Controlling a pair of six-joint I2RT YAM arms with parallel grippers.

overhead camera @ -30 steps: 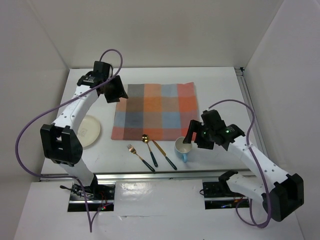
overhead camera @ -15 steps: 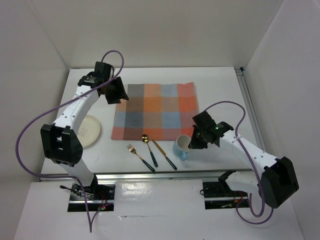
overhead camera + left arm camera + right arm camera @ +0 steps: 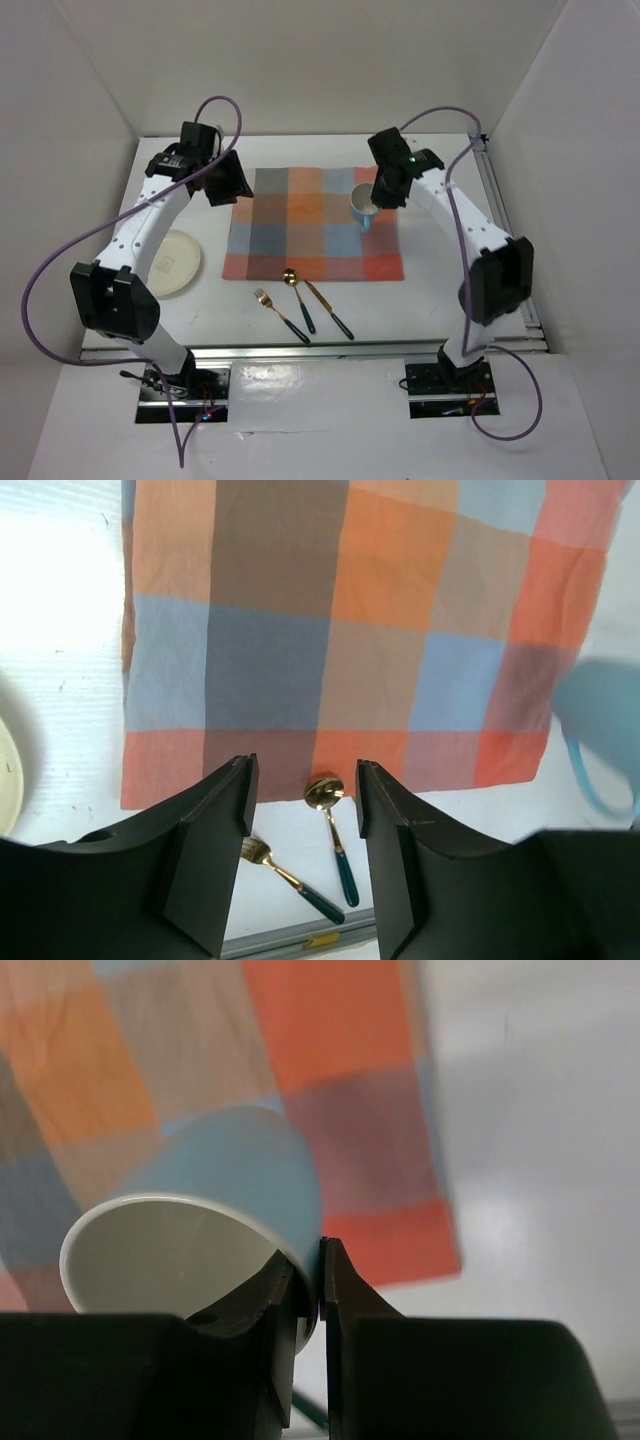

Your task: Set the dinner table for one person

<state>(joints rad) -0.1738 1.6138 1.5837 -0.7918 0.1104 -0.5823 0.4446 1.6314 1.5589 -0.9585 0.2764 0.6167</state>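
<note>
**Top external.**
- Dinner table (image 3: 440, 290): white top, the floor of an enclosure with white walls (image 3: 300, 70). A metal rail (image 3: 320, 351) runs along the near edge.
- Checked placemat (image 3: 300, 225): flat at the table's centre.
- Cream plate (image 3: 172, 262): left of the placemat, apart from it.
- Fork (image 3: 279, 312), spoon (image 3: 298, 298), knife (image 3: 328, 308): side by side on bare table, just nearer than the placemat.
- Left gripper (image 3: 228, 183): beside the placemat's far left corner.
- Right gripper (image 3: 376, 200): with a blue mug (image 3: 362, 206) over the placemat's far right part.
- Open surface: bare table to the right and along the far edge.

**Left wrist.**
- Left gripper (image 3: 305, 770): jaws apart, nothing between them.
- Below it: placemat (image 3: 330, 630), spoon (image 3: 325, 792), fork (image 3: 258, 850).
- Right edge: mug (image 3: 600, 715), blurred.
- Left edge: plate rim (image 3: 5, 780).

**Right wrist.**
- Right gripper (image 3: 320, 1280): jaws clamped on the mug (image 3: 230, 1170) wall, one finger inside the rim and one outside.
- Mug interior white. Only this view shows the grip.
- The mug is held clear of the placemat (image 3: 340, 1020).
</note>
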